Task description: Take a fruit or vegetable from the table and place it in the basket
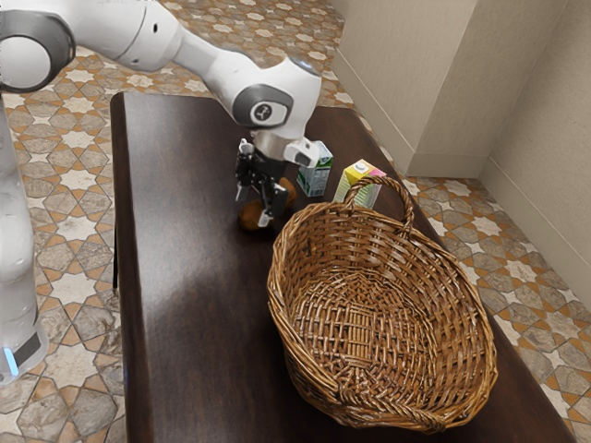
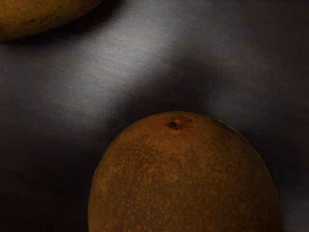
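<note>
Arm: reaches rightward in the exterior view, hand pointing down
Gripper: fingers spread, low
Fruits: on the table, one beneath the hand
Basket: near the table's exterior-view right edge

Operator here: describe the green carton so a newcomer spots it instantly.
Start at the dark table, then the big wicker basket. Beyond it in the exterior view stands the green carton, nearer the tool than its yellow-and-pink neighbour.
</note>
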Action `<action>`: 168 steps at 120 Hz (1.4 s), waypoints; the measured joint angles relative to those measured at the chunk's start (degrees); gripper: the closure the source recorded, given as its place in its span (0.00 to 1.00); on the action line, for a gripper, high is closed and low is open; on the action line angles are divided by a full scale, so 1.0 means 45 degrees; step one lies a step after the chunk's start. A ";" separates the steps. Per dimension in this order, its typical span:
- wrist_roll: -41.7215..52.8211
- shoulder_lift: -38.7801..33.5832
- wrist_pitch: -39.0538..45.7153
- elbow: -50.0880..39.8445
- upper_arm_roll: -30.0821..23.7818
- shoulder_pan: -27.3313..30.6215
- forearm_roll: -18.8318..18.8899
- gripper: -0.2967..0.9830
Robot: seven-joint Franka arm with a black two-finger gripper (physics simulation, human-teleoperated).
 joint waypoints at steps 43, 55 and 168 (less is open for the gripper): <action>-0.0099 0.0273 0.0577 0.0018 -0.0057 -0.0088 -0.0229 0.23; -0.0104 0.0358 0.0723 0.0019 -0.0057 -0.0080 -0.0296 0.23; 0.1028 0.5757 -0.4125 1.2830 -0.8932 -0.0986 0.2744 0.37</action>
